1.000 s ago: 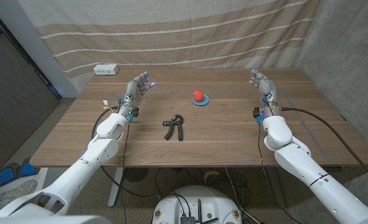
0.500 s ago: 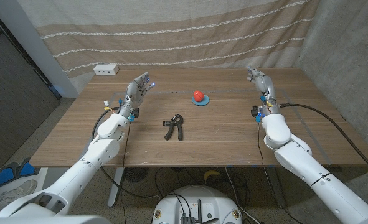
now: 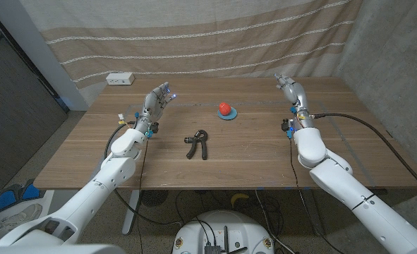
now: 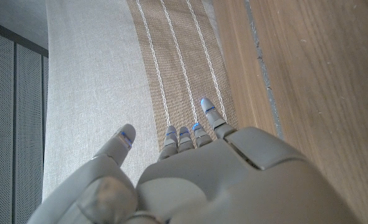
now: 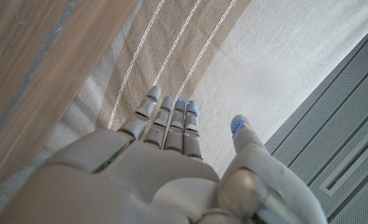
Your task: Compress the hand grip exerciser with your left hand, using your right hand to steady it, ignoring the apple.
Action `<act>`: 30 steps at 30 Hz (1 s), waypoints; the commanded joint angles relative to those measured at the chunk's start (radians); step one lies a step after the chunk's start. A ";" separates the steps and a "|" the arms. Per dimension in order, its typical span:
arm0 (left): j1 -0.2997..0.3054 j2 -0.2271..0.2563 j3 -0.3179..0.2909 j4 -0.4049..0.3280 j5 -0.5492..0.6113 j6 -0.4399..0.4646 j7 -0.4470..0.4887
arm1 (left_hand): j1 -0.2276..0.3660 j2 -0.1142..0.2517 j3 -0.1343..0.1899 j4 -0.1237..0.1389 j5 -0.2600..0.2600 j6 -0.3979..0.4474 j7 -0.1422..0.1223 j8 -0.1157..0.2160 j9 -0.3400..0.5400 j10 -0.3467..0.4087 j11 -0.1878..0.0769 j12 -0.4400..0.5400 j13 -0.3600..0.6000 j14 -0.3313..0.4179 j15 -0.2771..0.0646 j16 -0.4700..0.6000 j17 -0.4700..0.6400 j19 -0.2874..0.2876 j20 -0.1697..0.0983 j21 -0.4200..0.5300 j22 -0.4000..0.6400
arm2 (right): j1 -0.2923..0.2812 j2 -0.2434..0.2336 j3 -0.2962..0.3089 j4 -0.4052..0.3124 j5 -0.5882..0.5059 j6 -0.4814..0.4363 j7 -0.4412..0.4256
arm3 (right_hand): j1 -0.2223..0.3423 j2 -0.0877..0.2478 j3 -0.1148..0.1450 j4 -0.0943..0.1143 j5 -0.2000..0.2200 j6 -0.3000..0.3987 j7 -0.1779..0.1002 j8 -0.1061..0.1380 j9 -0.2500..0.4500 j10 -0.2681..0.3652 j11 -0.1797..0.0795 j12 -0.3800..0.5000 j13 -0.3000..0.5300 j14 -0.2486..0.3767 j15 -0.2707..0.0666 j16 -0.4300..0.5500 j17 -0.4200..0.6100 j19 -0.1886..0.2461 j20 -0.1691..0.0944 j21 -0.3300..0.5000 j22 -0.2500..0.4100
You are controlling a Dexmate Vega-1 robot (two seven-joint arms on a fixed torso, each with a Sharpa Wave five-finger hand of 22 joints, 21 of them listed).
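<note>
A black hand grip exerciser [image 3: 197,144] lies on the wooden table [image 3: 250,155] near its middle, untouched. My left hand [image 3: 156,99] is raised at the far left of the table, fingers apart and holding nothing; its fingers point toward the curtain. My right hand [image 3: 293,90] is raised at the far right, also open and holding nothing, with its fingers toward the curtain. Both hands are well apart from the exerciser. A red apple [image 3: 224,108] sits on a small blue dish [image 3: 227,115] behind the exerciser.
A white power strip [image 3: 120,79] lies at the table's back left corner. A striped curtain [image 3: 208,35] hangs behind the table. A black cable [image 3: 377,134] runs along the right arm.
My right hand has shifted slightly toward the table's middle and tilted. The left hand, the exerciser and the apple have not moved.
</note>
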 commanded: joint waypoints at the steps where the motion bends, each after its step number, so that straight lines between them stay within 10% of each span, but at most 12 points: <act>1: -0.009 -0.005 0.002 0.017 -0.002 -0.002 -0.010 | -0.010 0.006 0.003 -0.007 -0.003 0.005 0.001 -0.001 0.005 0.003 -0.001 0.003 0.005 0.004 0.001 -0.005 0.001 0.006 0.005 -0.002 0.004 | 0.020 -0.007 -0.027 -0.020 -0.073 -0.051 0.001 | 0.014 0.002 0.003 -0.008 0.008 0.010 -0.002 0.006 0.002 0.019 -0.001 0.007 0.004 0.006 -0.001 0.006 0.007 0.014 0.001 0.001 0.006; 30: -0.014 -0.008 0.002 0.024 -0.004 -0.002 -0.015 | -0.015 0.007 0.004 -0.015 -0.004 0.008 0.000 -0.003 0.005 0.003 -0.001 0.001 0.005 0.006 0.000 -0.006 0.002 0.011 0.005 -0.012 0.005 | 0.079 -0.023 -0.101 -0.033 -0.191 -0.137 0.029 | 0.021 0.000 0.005 -0.013 0.014 0.034 -0.010 0.007 0.003 0.039 -0.004 0.012 0.010 0.017 -0.014 0.018 0.018 0.023 -0.002 0.000 0.006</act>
